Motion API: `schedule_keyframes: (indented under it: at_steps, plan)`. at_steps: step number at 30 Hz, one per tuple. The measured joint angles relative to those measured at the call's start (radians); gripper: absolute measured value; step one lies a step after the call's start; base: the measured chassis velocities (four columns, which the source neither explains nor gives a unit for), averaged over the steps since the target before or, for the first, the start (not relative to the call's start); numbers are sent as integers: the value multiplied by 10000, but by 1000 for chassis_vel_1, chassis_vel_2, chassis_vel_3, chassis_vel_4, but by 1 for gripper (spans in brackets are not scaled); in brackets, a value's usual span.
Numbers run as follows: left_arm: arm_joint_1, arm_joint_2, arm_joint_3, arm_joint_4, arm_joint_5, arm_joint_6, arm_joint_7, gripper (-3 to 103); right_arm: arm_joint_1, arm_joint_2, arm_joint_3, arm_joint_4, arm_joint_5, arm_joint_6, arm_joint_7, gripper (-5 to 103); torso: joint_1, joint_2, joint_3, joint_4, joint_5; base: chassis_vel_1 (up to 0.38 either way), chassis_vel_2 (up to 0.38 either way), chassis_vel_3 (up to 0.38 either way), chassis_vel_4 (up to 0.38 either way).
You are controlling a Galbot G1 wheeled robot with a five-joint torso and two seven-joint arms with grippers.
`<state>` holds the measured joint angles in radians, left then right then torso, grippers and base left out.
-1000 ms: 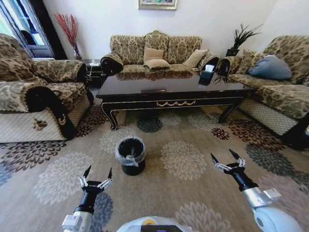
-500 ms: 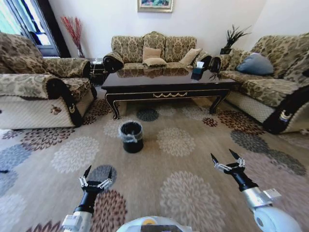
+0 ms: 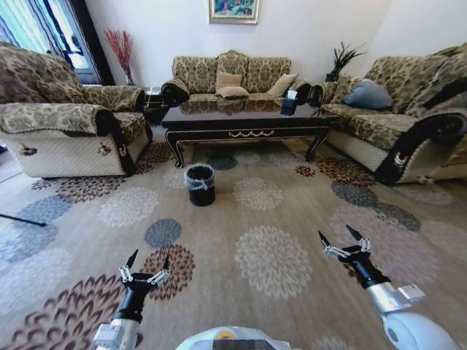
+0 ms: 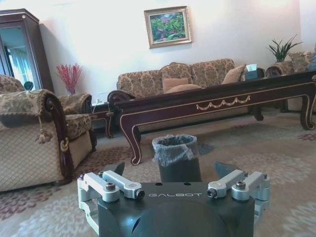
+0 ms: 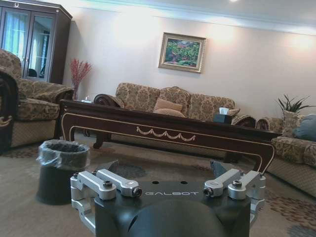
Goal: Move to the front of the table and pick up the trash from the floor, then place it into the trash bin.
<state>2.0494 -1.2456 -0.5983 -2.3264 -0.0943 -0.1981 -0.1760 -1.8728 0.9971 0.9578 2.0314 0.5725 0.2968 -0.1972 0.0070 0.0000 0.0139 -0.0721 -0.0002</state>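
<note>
Bright daylight enters upper left in the head view; edges bow outward; wrist views show washed-out walls.

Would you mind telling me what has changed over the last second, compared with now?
The whole head view has shifted: the table and bin now sit farther off and higher in it, so the robot has backed away; the things themselves have not moved. Both grippers, left and right, stay open, empty and low in front, as before.

Patterned carpet (image 3: 292, 211) — trash bin (image 3: 200, 184) stands on it, before the table (image 3: 244, 120).
</note>
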Motion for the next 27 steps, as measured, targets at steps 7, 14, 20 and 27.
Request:
schedule_keyframes:
  at_steps: [7,14,20,27]
  plan:
    - [0,0,-1,0,0,0,1,100,-3,1,0,2,0,0,0,100,0,0,-1,1,-4,339,-343,-336,337]
    - [0,0,0,-1,-1,2,2,100,-2,1,0,1,0,0,0,100,0,0,1,2,0,191,-220,-198,216]
    - [-1,0,0,-1,0,1,1,100,3,0,0,2,0,-1,0,100,1,0,0,2,2,61,-59,-51,77]
    - [-2,0,0,0,-1,1,2,100,1,0,0,2,0,0,0,100,2,0,1,1,2,9,-9,-11,15]
